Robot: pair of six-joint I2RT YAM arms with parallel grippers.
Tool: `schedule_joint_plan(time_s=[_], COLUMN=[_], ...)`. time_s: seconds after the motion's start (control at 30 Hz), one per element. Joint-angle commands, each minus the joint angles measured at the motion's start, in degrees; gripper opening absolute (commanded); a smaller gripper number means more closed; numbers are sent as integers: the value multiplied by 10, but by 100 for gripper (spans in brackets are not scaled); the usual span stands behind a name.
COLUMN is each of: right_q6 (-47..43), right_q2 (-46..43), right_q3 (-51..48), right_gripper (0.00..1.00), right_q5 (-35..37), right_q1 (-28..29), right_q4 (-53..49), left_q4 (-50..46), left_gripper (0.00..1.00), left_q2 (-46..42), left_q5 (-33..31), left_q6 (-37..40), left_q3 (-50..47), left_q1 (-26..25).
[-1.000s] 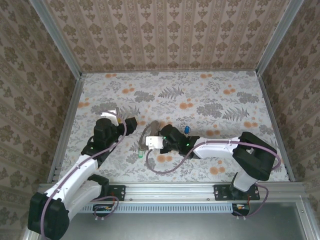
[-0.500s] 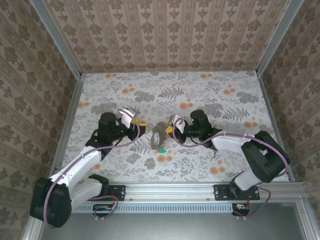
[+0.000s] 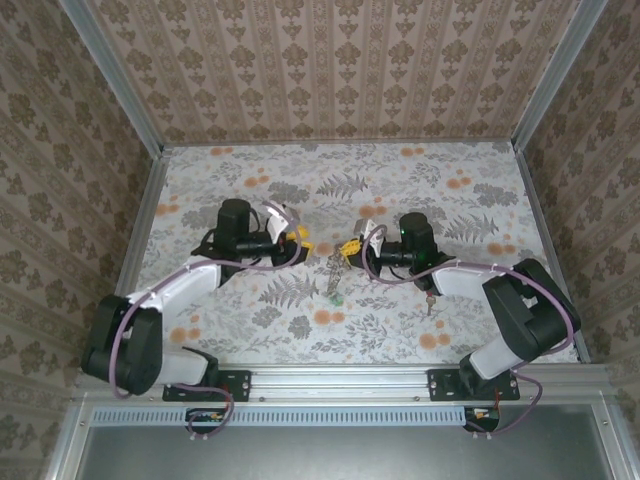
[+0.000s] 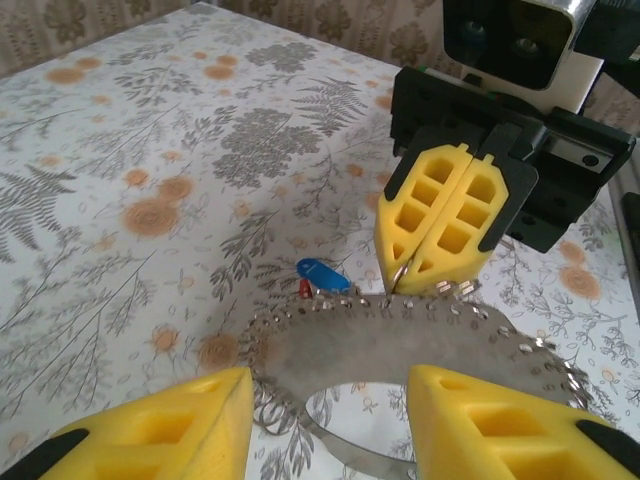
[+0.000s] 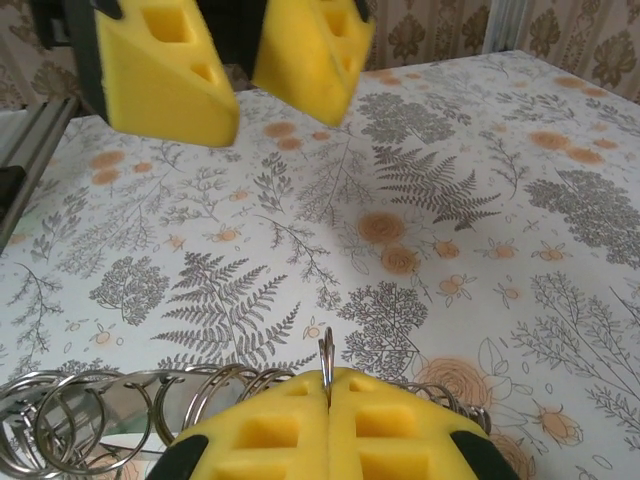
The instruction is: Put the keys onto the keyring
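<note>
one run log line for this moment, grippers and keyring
left gripper: open, facing keyring | right gripper: shut on keyring | blue key: beside keyring, attachment unclear

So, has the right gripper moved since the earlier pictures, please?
Yes. The right gripper has shifted away from the near rail and somewhat to the right in the top view.

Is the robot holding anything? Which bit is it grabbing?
Yes. The right end effector is shut on the keyring, pinching one thin wire loop at its edge. The left end effector is open, short of the keyring in front of it, gripping nothing.
</note>
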Motion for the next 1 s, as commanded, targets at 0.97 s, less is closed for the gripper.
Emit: schedule_joint_plan(time_s=[0.97], right_q6=[-105], right_q2=[-61], right_q3=[-6], right_gripper=[0], right_q5=[-26], right_q1=[40], right_q4=[-152], left_q4=[-83], left_gripper=[32], left_q2=[23], left_q5=[47], left_q6=[134], left_q3=[20], left_q1=[-63])
